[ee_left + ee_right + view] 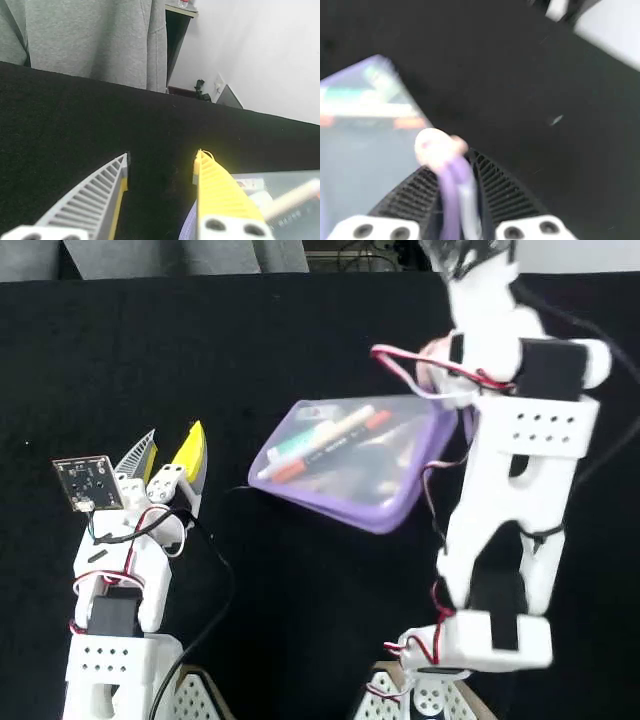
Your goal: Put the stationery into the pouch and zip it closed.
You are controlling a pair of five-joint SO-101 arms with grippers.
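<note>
A clear pouch [345,460] with a purple edge hangs tilted above the black table, with several pens [330,440] inside. My right gripper [445,390] is shut on the pouch's purple end by the pale pink zip pull [437,145]. In the right wrist view the purple strip [452,190] runs between the dark fingers [410,195]. My left gripper [170,455] stands open to the left of the pouch, apart from it, with nothing between its grey finger [95,200] and yellow finger [220,195]. The pouch [280,205] shows beside the yellow finger.
Black cloth [250,350] covers the table. A grey garment [90,40] hangs behind the table's far edge. Both arm bases [110,670] stand at the near edge.
</note>
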